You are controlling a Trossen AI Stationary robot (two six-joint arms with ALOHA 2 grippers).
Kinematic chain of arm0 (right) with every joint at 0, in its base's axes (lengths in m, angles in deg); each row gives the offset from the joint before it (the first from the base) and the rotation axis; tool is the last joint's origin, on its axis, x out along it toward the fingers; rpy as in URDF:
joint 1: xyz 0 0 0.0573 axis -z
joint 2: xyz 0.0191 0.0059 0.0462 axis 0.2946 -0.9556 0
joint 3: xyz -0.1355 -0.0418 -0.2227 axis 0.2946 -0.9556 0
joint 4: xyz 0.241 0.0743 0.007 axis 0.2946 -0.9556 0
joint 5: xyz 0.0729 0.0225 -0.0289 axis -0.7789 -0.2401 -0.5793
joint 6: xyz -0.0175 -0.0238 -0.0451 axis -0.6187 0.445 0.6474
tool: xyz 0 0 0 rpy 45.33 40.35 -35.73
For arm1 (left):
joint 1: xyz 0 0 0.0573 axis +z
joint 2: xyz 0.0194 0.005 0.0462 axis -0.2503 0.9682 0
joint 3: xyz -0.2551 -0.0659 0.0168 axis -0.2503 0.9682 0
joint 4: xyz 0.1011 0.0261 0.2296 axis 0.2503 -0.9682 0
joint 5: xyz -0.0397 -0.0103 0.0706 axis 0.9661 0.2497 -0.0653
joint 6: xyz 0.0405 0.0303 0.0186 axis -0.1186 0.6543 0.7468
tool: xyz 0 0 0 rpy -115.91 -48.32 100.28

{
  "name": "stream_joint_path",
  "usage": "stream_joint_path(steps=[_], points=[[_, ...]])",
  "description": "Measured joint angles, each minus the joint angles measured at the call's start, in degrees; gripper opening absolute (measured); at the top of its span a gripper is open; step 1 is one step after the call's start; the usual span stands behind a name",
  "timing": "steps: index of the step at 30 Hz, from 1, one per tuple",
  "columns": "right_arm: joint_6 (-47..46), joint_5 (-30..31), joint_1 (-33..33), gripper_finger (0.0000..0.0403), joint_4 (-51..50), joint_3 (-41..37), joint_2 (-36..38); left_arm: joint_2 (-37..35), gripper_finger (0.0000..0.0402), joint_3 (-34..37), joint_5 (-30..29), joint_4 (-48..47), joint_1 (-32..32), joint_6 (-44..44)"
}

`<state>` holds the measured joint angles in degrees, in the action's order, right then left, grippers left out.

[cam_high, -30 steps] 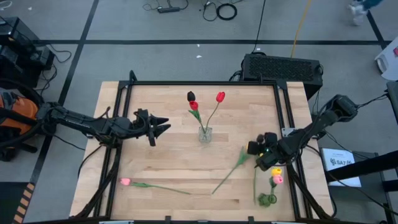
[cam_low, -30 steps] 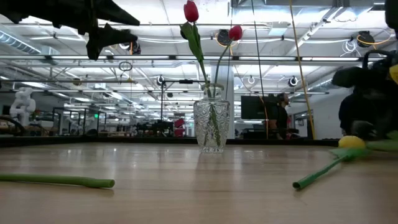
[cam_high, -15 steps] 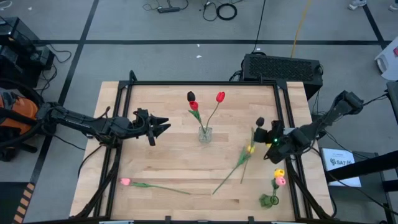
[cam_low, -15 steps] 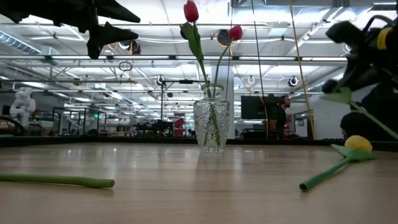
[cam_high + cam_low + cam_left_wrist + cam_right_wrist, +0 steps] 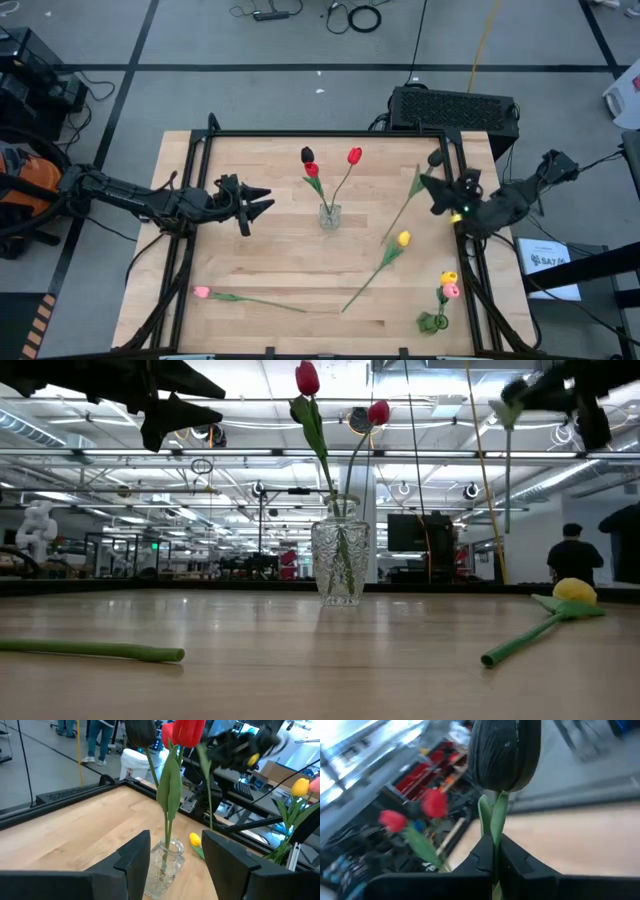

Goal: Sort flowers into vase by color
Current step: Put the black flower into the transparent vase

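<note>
A glass vase point(image 5: 329, 215) stands mid-table with two red flowers point(image 5: 354, 155) and a black one point(image 5: 307, 154) in it. My right gripper point(image 5: 432, 186), high over the table's far right, is shut on another black flower point(image 5: 505, 752), whose stem point(image 5: 507, 475) hangs down. A yellow flower point(image 5: 403, 238) and a pink flower point(image 5: 201, 292) lie flat on the table. My left gripper point(image 5: 262, 203) hovers open, left of the vase and level with the flower heads. My right gripper pinches the black flower's stem point(image 5: 494, 840) between its two fingers, just below the head. The fingers point about level and lie across the stem. The head stands above them, and the long stem hangs below, clear of the table.
A yellow and a pink flower head point(image 5: 448, 283) stand together at the table's near right corner over a green tangle point(image 5: 430, 322). A black frame point(image 5: 320, 133) rims the table. A person point(image 5: 572, 555) stands in the room beyond.
My right gripper has risen and gone toward the table's far edge, turning from pointing down to about level. The black flower it holds has come up with it, from low over the near right of the table to hanging clear.
</note>
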<state>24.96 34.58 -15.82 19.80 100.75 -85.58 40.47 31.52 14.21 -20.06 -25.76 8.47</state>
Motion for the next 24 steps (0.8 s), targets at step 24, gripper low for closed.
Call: stream_joint_path(steps=[24], points=[[61.9, -27.2, 9.5, 0.0000, 67.8, 0.0, -22.9, 0.0, 0.0184, 0.0, -1.7, -0.8, 0.0, 0.0]])
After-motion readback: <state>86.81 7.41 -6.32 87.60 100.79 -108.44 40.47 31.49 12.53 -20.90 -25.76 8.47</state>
